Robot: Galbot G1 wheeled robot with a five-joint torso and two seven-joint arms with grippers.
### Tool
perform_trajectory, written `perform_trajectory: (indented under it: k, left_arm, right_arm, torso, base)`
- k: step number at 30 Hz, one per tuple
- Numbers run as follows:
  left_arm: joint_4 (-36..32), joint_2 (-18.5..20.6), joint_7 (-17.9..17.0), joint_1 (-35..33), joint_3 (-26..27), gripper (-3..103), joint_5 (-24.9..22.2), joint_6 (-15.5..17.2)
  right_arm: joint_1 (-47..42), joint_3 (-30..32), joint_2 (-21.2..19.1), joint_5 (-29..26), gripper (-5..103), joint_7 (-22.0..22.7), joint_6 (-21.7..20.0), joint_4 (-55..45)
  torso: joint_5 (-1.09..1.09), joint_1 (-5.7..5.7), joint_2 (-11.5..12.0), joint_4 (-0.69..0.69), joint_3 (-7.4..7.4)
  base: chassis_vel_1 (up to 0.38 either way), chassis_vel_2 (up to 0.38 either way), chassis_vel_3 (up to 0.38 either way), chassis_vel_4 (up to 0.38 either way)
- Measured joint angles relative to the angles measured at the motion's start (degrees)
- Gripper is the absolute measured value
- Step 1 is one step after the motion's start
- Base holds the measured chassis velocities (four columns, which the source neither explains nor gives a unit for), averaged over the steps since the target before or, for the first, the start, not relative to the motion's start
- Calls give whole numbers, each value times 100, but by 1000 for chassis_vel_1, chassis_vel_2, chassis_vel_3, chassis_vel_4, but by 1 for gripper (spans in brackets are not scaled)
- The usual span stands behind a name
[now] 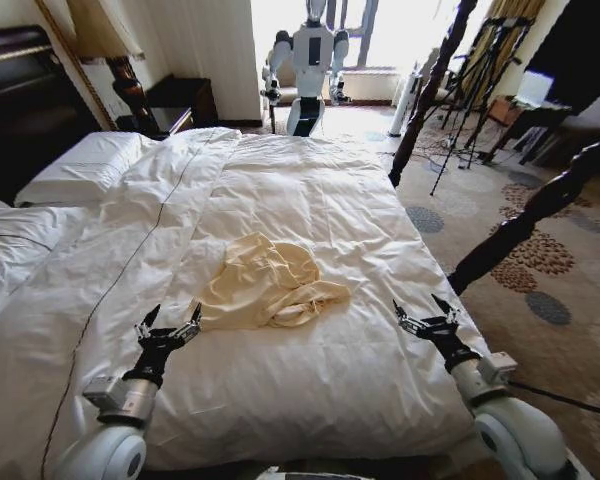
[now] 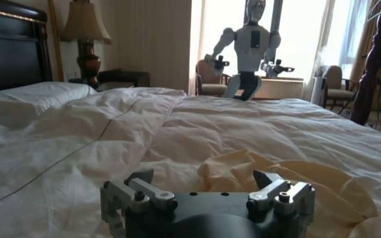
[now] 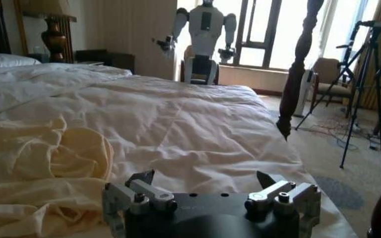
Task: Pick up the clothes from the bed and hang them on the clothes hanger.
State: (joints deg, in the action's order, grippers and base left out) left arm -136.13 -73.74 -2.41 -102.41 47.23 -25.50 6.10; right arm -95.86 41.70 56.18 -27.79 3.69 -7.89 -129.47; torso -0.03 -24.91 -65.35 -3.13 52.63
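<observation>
— What stands around the window (image 1: 400, 25)?

— A white humanoid robot (image 1: 306, 62) stands right in front of it, arms bent at its sides. A low ledge (image 1: 370, 85) runs under the window just beside that robot.

— And further from the window?

— Black tripods (image 1: 480, 70) stand to one side of it, on a patterned carpet (image 1: 540, 260) with round dark medallions. An armchair (image 3: 326, 82) sits near the tripods, below the window's curtain.

— The other side?

— A table lamp (image 2: 88, 37) with a tan shade stands well apart from the window, on a dark nightstand (image 1: 180, 100) by the wall.
</observation>
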Motion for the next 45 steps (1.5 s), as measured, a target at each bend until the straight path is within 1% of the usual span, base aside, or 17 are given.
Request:
perform_trajectory:
  k: [3, 5, 11, 14, 16, 20, 23, 29, 32, 35, 36, 40, 41, 44, 45]
  left_arm:
    - [-32, -23, 0, -12, -81, 100, 73, 4]
    - [-5, -45, -2, -53, -257, 100, 283, -52]
    - [-17, -32, 9, -78, -412, 100, 324, -56]
    - [-34, -16, 107, -127, -517, 100, 401, -84]
    - [-34, -21, 189, -162, -616, 100, 509, -157]
    - [-24, -35, 200, -186, -711, 100, 598, -211]
    - [55, -29, 209, -236, -840, 100, 798, -311]
    - [123, -30, 219, -268, -1030, 100, 928, -358]
    - [250, 6, 219, -255, -1155, 100, 1038, -361]
    - [547, 147, 219, -139, -1449, 100, 1211, -356]
    - [547, 147, 219, -139, -1449, 100, 1211, -356]
    - [938, 257, 181, 270, -1869, 100, 1161, -102]
    - [938, 257, 181, 270, -1869, 100, 1161, -102]
    - [1362, 394, 105, 685, -2126, 100, 1089, -60]
    - [1362, 394, 105, 685, -2126, 100, 1089, -60]
  right_arm:
    - [-48, -2, 15, 32, 100, 0, 17, -17]
    - [-40, -10, -8, 38, 100, 26, 16, -85]
    - [20, -10, -55, 1, 100, 94, 2, -131]
    - [5, -1, -49, 1, 100, 128, -1, -142]
    - [-3, -1, -18, 4, 100, 171, -5, -146]
    - [-3, -1, 2, 11, 100, 182, -6, -146]
    - [-4, 4, 14, 11, 100, 195, -13, -170]
    - [-4, -8, 27, 12, 100, 209, -19, -182]
    - [-14, -27, 29, 16, 100, 222, -25, -204]
    - [-74, -34, -7, 16, 100, 257, -52, -273]
    - [-74, -34, -7, 16, 100, 257, -52, -273]
    - [-158, 3, -132, 10, 100, 327, -94, -352]
    - [-158, 3, -132, 10, 100, 327, -94, -352]
    - [-222, 7, -251, -23, 100, 402, -154, -406]
    - [-222, 7, -251, -23, 100, 402, -154, -406]
  torso:
    - [1, 0, 0, 0, 0]
    - [0, 0, 0, 1, 0]
    - [0, 0, 0, 2, 0]
    - [1, 0, 0, 1, 0]
    - [1, 0, 0, 1, -1]
    - [1, 0, 0, 1, 0]
    - [1, 0, 0, 1, -1]
    - [1, 0, 0, 1, -1]
    - [1, 0, 0, 2, 0]
    - [-2, 0, 0, 1, 0]
    - [-2, 0, 0, 1, 0]
    - [1, 0, 0, 0, -1]
    - [1, 0, 0, 0, -1]
    - [0, 0, 0, 1, 0]
    - [0, 0, 0, 1, 0]
  base:
    - [0, 0, 0, 0]
    - [0, 0, 0, 0]
    - [0, 0, 0, 0]
    - [0, 0, 0, 0]
    - [0, 0, 0, 0]
    - [0, 0, 0, 0]
    - [0, 0, 0, 0]
    - [0, 0, 0, 0]
    - [0, 0, 0, 0]
    - [0, 0, 0, 0]
    - [0, 0, 0, 0]
    - [0, 0, 0, 0]
    - [0, 0, 0, 0]
    - [0, 0, 0, 0]
    - [0, 0, 0, 0]
